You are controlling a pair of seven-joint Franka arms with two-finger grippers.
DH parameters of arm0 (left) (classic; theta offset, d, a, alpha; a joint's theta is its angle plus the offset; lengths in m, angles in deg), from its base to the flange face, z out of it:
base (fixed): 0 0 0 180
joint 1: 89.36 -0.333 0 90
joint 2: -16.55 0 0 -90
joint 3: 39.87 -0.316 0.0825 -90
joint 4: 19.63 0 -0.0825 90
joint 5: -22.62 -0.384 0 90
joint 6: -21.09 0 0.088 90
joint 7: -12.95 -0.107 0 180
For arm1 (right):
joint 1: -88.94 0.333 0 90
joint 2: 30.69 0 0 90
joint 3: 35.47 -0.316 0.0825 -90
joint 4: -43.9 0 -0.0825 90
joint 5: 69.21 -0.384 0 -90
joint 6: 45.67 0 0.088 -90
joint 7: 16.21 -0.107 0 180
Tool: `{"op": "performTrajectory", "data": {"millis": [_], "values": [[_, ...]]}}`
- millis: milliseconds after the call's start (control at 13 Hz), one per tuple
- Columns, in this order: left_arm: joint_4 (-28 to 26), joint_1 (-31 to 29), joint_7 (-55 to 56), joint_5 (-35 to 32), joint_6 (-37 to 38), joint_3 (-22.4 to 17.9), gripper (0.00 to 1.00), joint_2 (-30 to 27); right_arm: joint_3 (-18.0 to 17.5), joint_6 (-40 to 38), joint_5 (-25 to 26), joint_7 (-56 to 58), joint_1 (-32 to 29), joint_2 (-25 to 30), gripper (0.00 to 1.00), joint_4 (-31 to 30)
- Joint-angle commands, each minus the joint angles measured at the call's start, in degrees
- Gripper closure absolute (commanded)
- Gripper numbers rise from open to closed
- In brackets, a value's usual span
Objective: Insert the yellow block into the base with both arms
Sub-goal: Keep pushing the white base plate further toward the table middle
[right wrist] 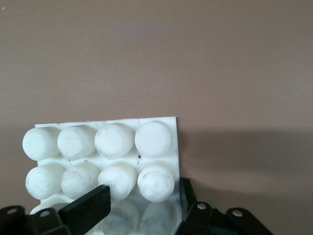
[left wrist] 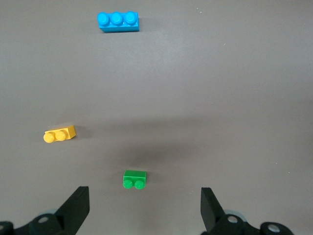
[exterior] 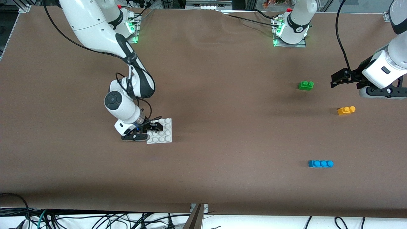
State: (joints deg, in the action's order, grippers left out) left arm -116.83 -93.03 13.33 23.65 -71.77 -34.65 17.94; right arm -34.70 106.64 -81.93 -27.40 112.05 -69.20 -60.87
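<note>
The brown surface (exterior: 203,178) carries everything, with the two arms reaching in from their bases. The right gripper (exterior: 152,126) sits low over the base (exterior: 165,135), toward the right arm's end of the surface; its fingers (right wrist: 90,209) straddle one edge of the plate, though whether they are clenched on it cannot be told. The left gripper (exterior: 338,78) hangs in the air at the left arm's end, fingers (left wrist: 76,208) spread and released, over bare surface between the green brick (exterior: 306,85) and the table's end.

The base looks like a rigid, light plate that would slide if pushed, so pinning it by an edge makes sense.

The blue brick (exterior: 320,163) lies nearest the front camera.

The yellow block (exterior: 346,110) rests on the surface between the green and blue bricks, well apart from the base. It is probably hard, light and smooth-sided; pinching its two long flat flanks below the studs seems surest.
</note>
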Motion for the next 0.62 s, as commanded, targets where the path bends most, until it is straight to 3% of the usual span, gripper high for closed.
{"op": "performTrajectory", "data": {"millis": [0, 540], "values": [[0.3, -0.2, 0.3, -0.8, 0.6, 0.4, 0.0, -0.1, 0.1, 0.7, -1.1, -2.4, 2.4, -1.8, 0.35, 1.9], [0.3, -0.2, 0.3, -0.8, 0.7, 0.4, 0.0, -0.1, 0.5, 2.0, -1.1, -8.8, 7.0, -4.1, 0.35, 4.4]]}}
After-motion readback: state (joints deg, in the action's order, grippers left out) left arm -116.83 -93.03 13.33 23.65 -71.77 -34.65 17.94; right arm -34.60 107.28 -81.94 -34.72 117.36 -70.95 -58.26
